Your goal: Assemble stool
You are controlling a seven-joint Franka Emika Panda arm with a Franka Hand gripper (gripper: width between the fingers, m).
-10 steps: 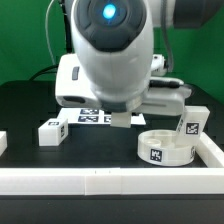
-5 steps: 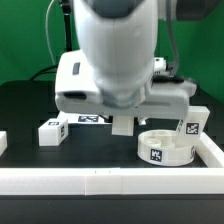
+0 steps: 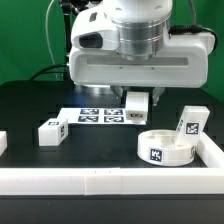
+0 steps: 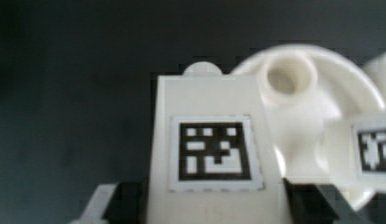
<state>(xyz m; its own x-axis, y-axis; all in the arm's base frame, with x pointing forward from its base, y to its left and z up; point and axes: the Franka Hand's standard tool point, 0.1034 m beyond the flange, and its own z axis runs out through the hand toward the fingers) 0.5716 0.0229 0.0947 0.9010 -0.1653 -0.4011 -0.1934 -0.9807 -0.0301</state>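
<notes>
The seat disc [image 3: 165, 150] lies at the exterior view's right; we judge it light, stiff and smooth. The gripper [image 3: 137, 108], jaws half-closed, clamps a blocky leg [image 4: 216, 110] across its flat sides, aloft near the disc.
</notes>
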